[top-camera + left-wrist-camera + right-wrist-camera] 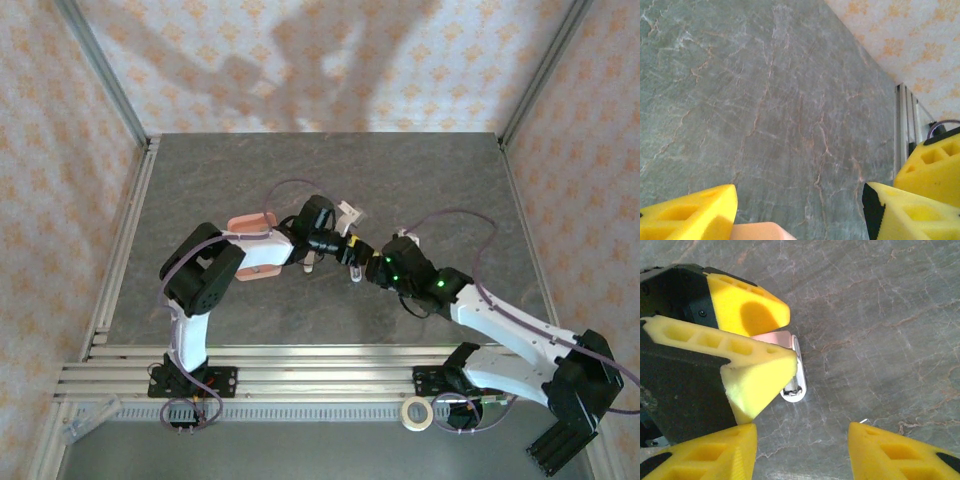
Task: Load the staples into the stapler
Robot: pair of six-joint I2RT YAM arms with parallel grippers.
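Observation:
In the right wrist view the left gripper [789, 336] comes in from the upper left, its yellow fingers shut on the pale-pink body of the stapler [796, 384]. The stapler's white end and silvery channel stick out below those fingers, above the stone table. My right gripper [802, 442] stands open just in front of that end, nothing between its fingers [705, 450]. A tiny metallic sliver, perhaps a staple [865, 421], lies by its right fingertip. In the top view the left gripper [335, 243] and right gripper [368, 268] meet at mid-table. The left wrist view shows a pink edge of the stapler [760, 231].
A salmon-pink tray [250, 222] lies partly under the left arm. The left arm's white camera mount sits just behind the grippers. A tape roll [417, 412] rests on the front rail. Aluminium frame posts and patterned walls close in the grey stone table [220, 180].

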